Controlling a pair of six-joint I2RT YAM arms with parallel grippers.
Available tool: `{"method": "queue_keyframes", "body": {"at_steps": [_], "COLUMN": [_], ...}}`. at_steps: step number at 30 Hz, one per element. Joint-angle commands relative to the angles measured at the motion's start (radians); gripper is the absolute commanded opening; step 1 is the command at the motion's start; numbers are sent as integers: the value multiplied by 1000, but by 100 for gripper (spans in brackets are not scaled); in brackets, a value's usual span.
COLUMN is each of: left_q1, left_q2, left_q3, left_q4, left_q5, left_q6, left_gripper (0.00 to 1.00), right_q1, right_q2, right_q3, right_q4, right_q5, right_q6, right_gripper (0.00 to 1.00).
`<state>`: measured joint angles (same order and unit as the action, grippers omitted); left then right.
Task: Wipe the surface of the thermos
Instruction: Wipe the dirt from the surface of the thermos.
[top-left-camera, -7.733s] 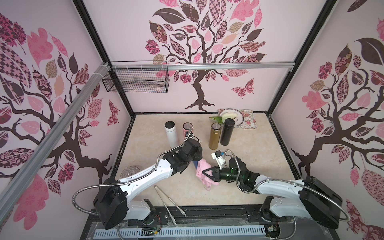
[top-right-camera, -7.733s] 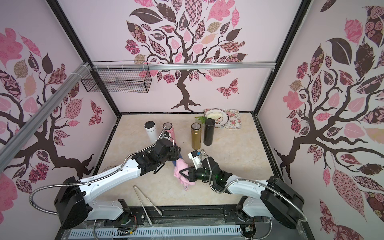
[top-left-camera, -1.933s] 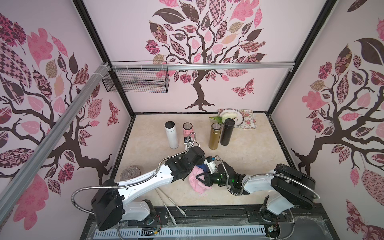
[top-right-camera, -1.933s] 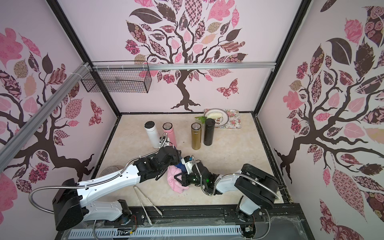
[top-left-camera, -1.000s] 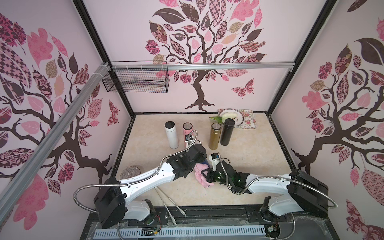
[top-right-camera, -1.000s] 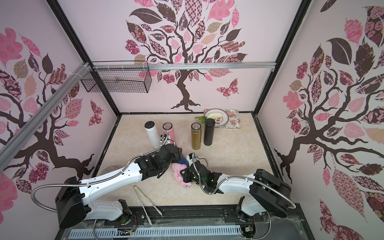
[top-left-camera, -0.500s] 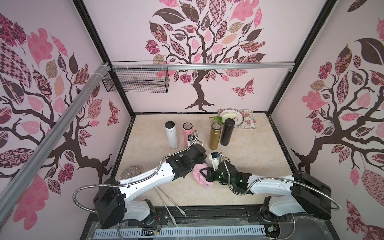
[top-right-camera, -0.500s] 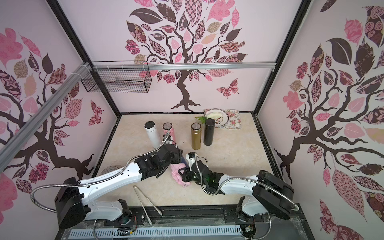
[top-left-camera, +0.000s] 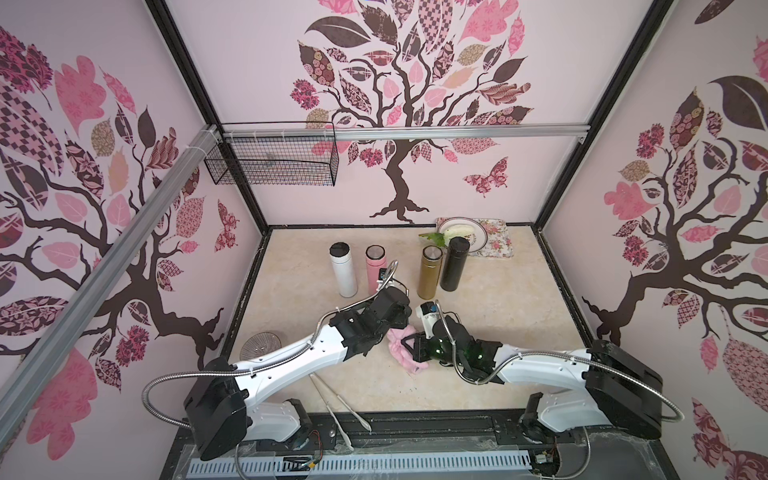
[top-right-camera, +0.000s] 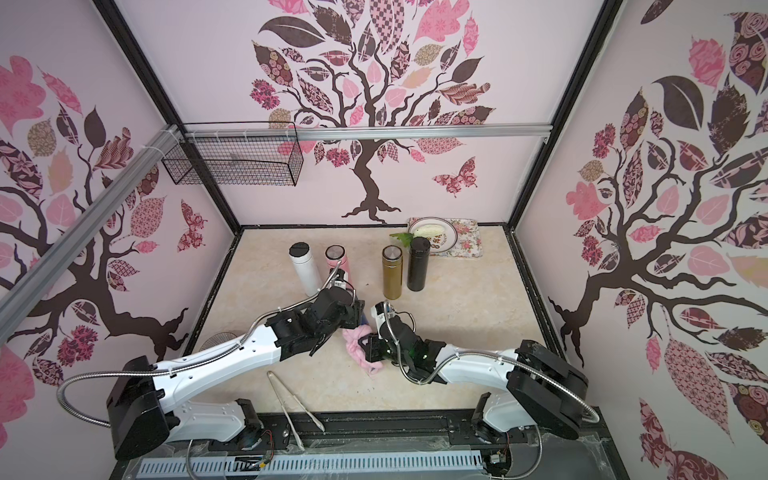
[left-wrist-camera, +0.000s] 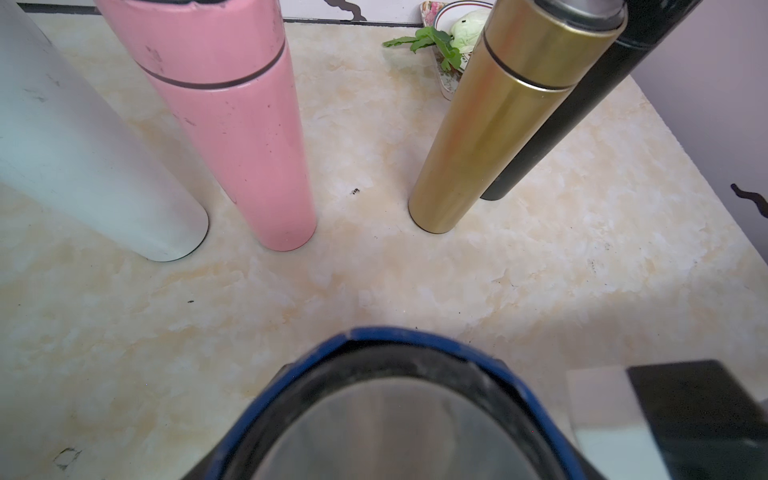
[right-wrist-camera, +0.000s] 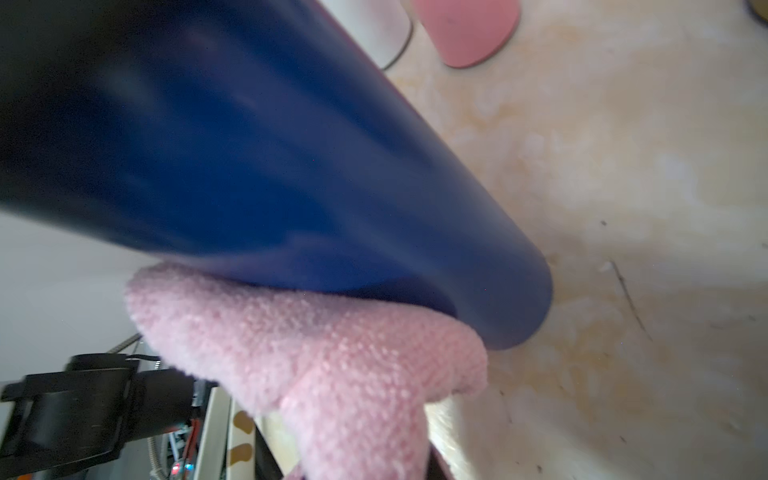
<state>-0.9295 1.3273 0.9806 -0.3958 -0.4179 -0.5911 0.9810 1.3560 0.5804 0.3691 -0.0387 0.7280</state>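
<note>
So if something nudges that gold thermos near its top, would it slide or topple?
Probably topple: the gold thermos stands upright, tall on a narrow base. It would likely knock the black thermos standing close beside it. Being a smooth cylinder, it could then roll across the table.

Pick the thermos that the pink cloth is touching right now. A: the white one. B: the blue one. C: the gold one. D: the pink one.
B: in the right wrist view the pink cloth lies pressed against the side of the blue thermos, near its base.
</note>
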Motion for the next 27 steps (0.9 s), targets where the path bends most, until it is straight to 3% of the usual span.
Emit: {"method": "queue_keyframes", "body": {"at_steps": [1, 12, 23, 27], "left_q1": [-23, -23, -23, -23], "left_q2": [0, -7, 15, 9], "left_q3": [50, 52, 41, 30], "left_q4": [23, 35, 98, 107], "left_q5": [129, 183, 239, 251], "left_q6": [-6, 107, 186, 198], "left_gripper": [0, 0, 0, 0], "right_q1": [-16, -42, -42, -43], "right_q2": [-45, 40, -151, -149], "right_q3": [75, -207, -39, -65], "right_q4": [74, 181, 96, 128], "right_q5": [31, 46, 20, 7], "right_q6": [-35, 139, 8, 20], "right_gripper": [0, 0, 0, 0]}}
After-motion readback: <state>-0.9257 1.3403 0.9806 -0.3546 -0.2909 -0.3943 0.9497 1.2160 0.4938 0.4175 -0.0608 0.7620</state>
